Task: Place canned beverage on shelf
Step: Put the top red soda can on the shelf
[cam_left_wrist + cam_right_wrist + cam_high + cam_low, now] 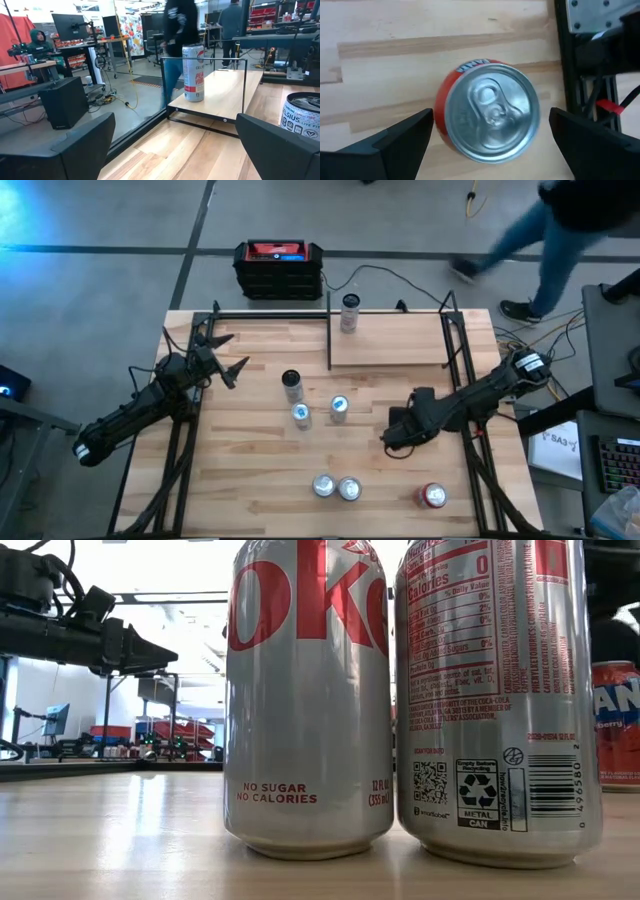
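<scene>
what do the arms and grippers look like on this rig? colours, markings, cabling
Both arms are dark, near black, built of jointed segments, each with a white band near the base end. The left gripper and right gripper have two dark, flat, wedge-shaped fingers. Black cables run along the right arm.

This is a robotics lab or workshop. A butcher-block tabletop (260,460) stands on a grey concrete floor with cables trailing across it. Beyond the far edge the left wrist view shows workbenches, a monitor (69,26), red storage bins (261,10), a seated person (39,44) and 2 people standing among the benches.
</scene>
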### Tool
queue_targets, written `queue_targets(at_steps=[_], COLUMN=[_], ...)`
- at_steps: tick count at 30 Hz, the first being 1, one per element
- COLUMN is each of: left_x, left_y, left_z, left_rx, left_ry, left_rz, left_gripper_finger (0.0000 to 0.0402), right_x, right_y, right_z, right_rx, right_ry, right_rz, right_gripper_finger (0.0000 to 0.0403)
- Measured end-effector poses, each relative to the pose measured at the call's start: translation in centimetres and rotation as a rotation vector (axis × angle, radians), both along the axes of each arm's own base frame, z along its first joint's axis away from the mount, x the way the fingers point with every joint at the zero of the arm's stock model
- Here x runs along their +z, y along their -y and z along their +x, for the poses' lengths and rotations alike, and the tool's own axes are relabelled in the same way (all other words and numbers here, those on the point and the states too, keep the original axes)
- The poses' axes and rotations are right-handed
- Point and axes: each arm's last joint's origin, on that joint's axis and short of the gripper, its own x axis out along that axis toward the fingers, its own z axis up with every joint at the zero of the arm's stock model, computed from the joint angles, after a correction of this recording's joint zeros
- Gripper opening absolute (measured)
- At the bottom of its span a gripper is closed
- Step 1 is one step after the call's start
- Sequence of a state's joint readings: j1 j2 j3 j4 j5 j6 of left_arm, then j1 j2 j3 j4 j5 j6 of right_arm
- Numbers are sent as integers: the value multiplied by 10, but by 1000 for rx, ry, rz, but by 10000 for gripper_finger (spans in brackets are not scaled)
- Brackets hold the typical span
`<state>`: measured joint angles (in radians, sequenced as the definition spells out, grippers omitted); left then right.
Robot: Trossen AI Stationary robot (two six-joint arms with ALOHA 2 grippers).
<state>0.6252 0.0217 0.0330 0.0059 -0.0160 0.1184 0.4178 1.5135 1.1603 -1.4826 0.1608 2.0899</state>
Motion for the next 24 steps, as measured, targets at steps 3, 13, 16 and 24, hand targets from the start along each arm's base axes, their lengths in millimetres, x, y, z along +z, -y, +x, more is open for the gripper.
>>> queue_targets(at_steps=[3, 13, 16, 24], left_x=[0, 0, 0, 0], left_y=[0, 0, 0, 0], left_z=[0, 0, 0, 0], left_rx=[0, 0, 0, 0], left_ry=[0, 0, 0, 0], left_rz=[0, 0, 0, 0], left_gripper_finger=[398, 398, 398, 398], right_x=[-1, -9, -16, -35], right_y=[-12, -41, -44, -43], right_z=[-7, -35, -42, -55], right_rx=[50, 144, 181, 259], right_ry=[7, 91, 94, 116], right_rz=[-37, -223, -259, -348], right_gripper_finger=[384, 384, 384, 384])
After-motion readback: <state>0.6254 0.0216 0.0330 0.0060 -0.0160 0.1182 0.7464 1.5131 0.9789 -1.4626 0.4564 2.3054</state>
